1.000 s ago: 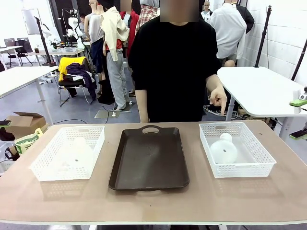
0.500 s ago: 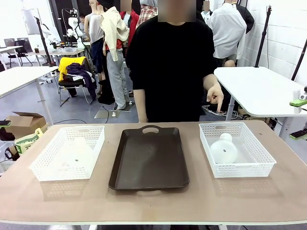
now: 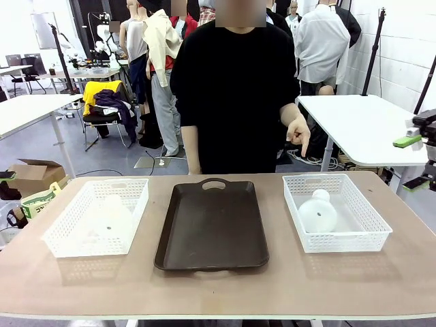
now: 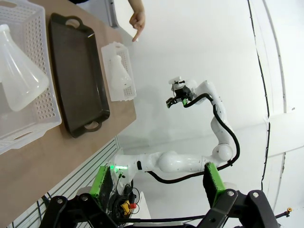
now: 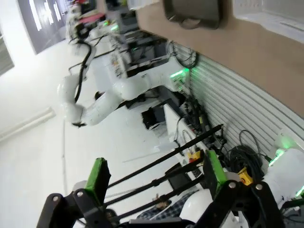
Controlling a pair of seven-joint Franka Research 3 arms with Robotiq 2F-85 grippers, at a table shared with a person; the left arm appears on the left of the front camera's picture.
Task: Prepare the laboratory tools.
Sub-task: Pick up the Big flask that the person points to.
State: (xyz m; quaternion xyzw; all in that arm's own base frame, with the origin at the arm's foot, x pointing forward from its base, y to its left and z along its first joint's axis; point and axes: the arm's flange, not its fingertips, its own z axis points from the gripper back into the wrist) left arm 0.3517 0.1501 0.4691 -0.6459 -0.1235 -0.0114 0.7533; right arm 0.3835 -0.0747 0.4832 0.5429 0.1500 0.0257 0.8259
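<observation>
My left pincer [image 4: 156, 176] and right pincer [image 5: 155, 172] both gape wide and empty, held off the counter [image 3: 218, 286]. Well apart from them, one flask [image 3: 109, 214] lies in the left basket [image 3: 68, 248] and the other flask [image 3: 318, 212] in the right basket [image 3: 347, 242]. Since a second ago the person's pointing hand [image 3: 298, 129] has drifted left, and my right pincer has edged inward.

One table [image 3: 218, 286] carries two white baskets [image 3: 60, 237] [image 3: 372, 225], two frosted flasks [image 3: 107, 216] [image 3: 318, 212], one in each basket, and one dark tray [image 3: 211, 231], and one person [image 3: 238, 88] in black stands at its far side.
</observation>
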